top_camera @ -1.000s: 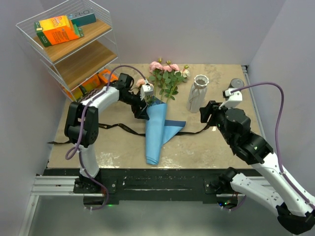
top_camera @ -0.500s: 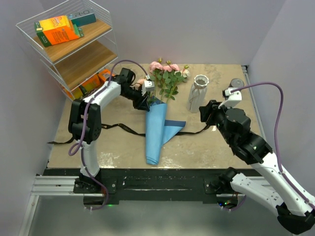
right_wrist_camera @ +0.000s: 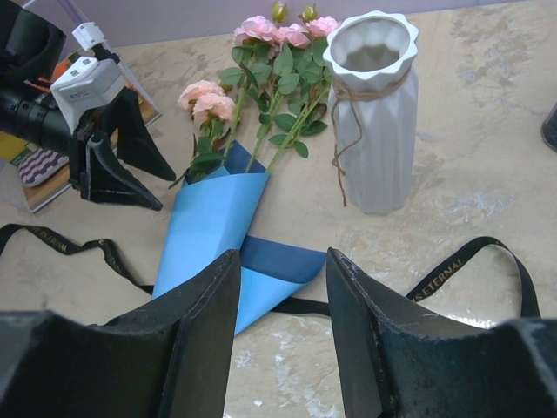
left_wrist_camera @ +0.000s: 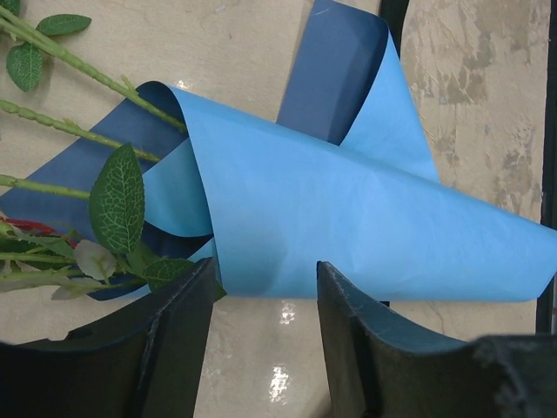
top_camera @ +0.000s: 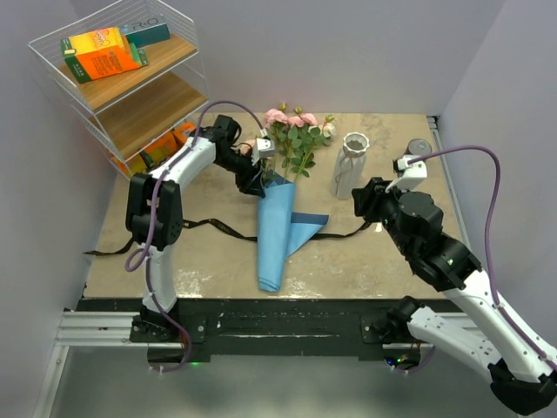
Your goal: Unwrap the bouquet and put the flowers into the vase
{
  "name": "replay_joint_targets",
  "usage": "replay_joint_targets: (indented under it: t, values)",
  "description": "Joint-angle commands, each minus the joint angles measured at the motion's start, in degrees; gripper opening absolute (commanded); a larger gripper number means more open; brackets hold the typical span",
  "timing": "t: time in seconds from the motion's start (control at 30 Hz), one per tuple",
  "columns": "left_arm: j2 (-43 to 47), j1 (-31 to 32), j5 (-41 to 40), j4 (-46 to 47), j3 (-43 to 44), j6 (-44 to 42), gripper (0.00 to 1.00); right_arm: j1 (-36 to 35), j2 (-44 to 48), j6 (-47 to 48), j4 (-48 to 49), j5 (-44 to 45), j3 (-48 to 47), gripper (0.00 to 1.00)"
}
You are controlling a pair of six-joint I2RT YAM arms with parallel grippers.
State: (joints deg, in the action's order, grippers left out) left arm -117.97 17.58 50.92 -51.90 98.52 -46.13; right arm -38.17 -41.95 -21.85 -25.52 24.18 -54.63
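Top external: the bouquet [top_camera: 277, 222] lies on the desk [top_camera: 174, 252], tip toward the arms; the open, empty left pincer [top_camera: 257, 185] sits beside its mouth, nearer than the open right pincer [top_camera: 359, 198].

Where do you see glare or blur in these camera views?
Left wrist view: small white glare spots on the table inside the gap of the left claw; the blue paper is sharp. Right wrist view: the right claw looms dark and soft up close, the vase and flowers crisp. Top view: even light, only faint shadows.
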Motion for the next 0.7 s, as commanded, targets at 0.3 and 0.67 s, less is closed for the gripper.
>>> replay_joint_targets:
  t: [0.3, 0.67]
  values:
    - [-6.13, 0.7, 1.73, -3.74, 7.21, -0.8, 0.55, 0.2, -0.5, -0.48, 4.68, -3.0, 1.37, 0.45]
    - [-4.38, 3.51, 1.12, -4.0, 5.98, -0.81, 0.52, 0.12, 0.21, -0.65, 5.65, -3.27, 2.69, 0.43]
